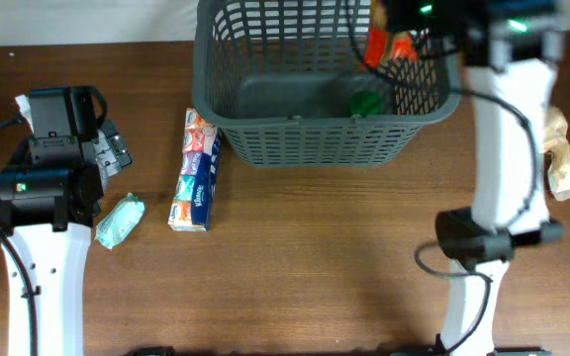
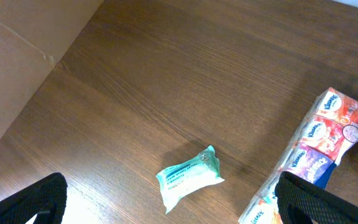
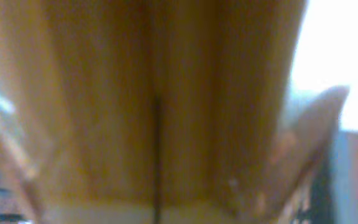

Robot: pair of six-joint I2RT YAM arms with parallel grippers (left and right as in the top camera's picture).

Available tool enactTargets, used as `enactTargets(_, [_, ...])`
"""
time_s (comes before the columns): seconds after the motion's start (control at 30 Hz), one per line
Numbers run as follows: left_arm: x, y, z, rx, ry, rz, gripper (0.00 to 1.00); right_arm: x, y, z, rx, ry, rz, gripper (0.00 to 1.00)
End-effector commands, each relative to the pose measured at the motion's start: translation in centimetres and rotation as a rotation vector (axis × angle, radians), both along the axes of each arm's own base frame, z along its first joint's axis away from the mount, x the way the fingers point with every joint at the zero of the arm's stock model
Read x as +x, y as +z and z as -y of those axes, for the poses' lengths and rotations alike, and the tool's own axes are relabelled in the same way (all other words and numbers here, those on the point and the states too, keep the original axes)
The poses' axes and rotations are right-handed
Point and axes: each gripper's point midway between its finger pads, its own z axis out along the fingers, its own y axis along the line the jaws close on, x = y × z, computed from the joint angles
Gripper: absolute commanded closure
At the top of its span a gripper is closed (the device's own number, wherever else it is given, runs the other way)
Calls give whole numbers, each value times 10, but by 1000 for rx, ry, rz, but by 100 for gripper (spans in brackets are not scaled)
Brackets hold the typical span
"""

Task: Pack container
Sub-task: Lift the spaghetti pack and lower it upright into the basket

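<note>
Far edge, centre: basket, upright, mouth up, on table.
inside: green item on the floor, right side; can't identify it.
basket handling: likely stiff moulded plastic, light for its bulk, apt to slide on wood. Take it at the rim or hook a slot, not mid-wall, and don't push it with an arm.
right gripper: jaws together over the basket's right half, apparently pinching orange packet. Wrist view is pure blur, so hold is probable, not certain.
left gripper: jaws wide apart, empty.
loose: tissues just left of basket; wipes near left gripper.
</note>
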Motion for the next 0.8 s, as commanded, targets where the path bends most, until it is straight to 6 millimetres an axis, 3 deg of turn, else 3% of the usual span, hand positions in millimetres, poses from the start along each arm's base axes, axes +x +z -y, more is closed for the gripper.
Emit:
enactTargets(0.0, [-3, 10, -2, 7, 8, 27, 0, 9, -46, 11, -77, -47, -108, 96])
enactTargets(0.07, [-3, 10, -2, 7, 8, 27, 0, 9, -72, 11, -92, -45, -179, 96])
enactTargets(0.1, [-3, 10, -2, 7, 8, 27, 0, 7, -95, 12, -108, -47, -239, 96])
enactTargets(0.17, [-3, 10, -2, 7, 8, 27, 0, 6, -116, 16, -137, -61, -290, 96])
enactTargets(0.37, [-3, 10, -2, 7, 8, 27, 0, 0, -158, 20, -172, -67, -389, 96])
enactTargets(0.4, [-3, 10, -2, 7, 8, 27, 0, 0, -161, 20, -174, -66, -398, 91])
enactTargets(0.47, [-3, 10, -2, 7, 8, 27, 0, -1, -165, 20, -176, -66, -407, 70])
enactTargets(0.57, [-3, 10, -2, 7, 8, 27, 0, -1, -164, 20, -175, -66, -404, 64])
enactTargets(0.73, [-3, 10, -2, 7, 8, 27, 0, -1, -163, 20, -173, -65, -403, 29])
enactTargets(0.77, [-3, 10, -2, 7, 8, 27, 0, -2, -162, 19, -170, -62, -403, 27])
